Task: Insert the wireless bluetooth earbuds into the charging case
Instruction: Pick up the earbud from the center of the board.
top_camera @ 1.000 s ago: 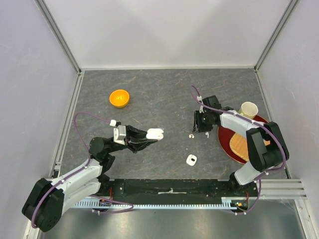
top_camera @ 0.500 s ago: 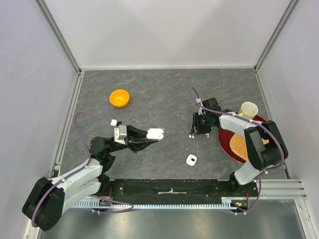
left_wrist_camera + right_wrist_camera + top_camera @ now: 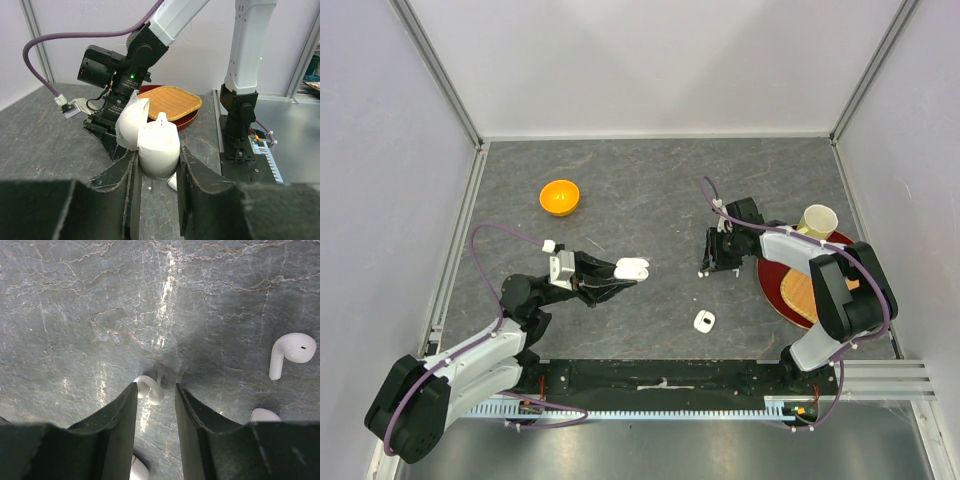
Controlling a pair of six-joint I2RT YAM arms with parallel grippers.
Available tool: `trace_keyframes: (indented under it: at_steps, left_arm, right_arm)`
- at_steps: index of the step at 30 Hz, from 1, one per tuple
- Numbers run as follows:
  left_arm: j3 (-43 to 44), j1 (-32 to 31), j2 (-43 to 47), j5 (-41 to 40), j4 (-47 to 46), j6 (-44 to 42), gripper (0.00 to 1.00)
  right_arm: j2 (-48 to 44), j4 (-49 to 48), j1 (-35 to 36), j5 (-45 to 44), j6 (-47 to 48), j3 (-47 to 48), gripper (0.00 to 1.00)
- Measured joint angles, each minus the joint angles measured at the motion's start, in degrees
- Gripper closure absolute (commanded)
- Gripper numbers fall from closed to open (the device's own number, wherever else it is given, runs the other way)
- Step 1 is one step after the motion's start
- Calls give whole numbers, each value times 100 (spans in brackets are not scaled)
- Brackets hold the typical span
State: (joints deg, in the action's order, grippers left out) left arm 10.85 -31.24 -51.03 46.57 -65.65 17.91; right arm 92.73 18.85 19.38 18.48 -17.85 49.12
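Note:
My left gripper (image 3: 620, 270) is shut on a white charging case (image 3: 159, 137), held up off the table with its lid hinged open; the same charging case (image 3: 632, 268) shows in the top view. My right gripper (image 3: 156, 387) points down at a slant at the table and is open. One small white earbud (image 3: 151, 391) lies between its tips, against the left finger (image 3: 120, 415). A second earbud (image 3: 292, 351) lies apart at the right. Two more white pieces peek out at the finger edges (image 3: 265, 415) (image 3: 137, 470). In the top view the right gripper (image 3: 720, 262) is mid-table.
A second small white case (image 3: 704, 321) lies on the table near the front. An orange bowl (image 3: 559, 197) sits at the back left. At the right are a red plate (image 3: 772, 283) with a woven mat and a cream cup (image 3: 817, 220).
My right gripper has edged slightly left over the earbuds. The left arm with the case has stayed put.

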Motion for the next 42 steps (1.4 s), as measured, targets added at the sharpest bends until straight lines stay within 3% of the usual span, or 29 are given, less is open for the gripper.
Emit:
trace_keyframes:
  at_steps: [20, 33, 42]
  left_arm:
    - [0, 0, -85, -4, 0, 0, 98]
    - [0, 0, -149, -9, 0, 0, 98]
    - [0, 0, -188, -15, 0, 0, 98]
  right_arm:
    - [0, -153, 0, 315, 4, -68, 76]
    - [0, -205, 24, 437, -7, -118, 81]
    - [-367, -286, 680, -70, -345, -389, 81]
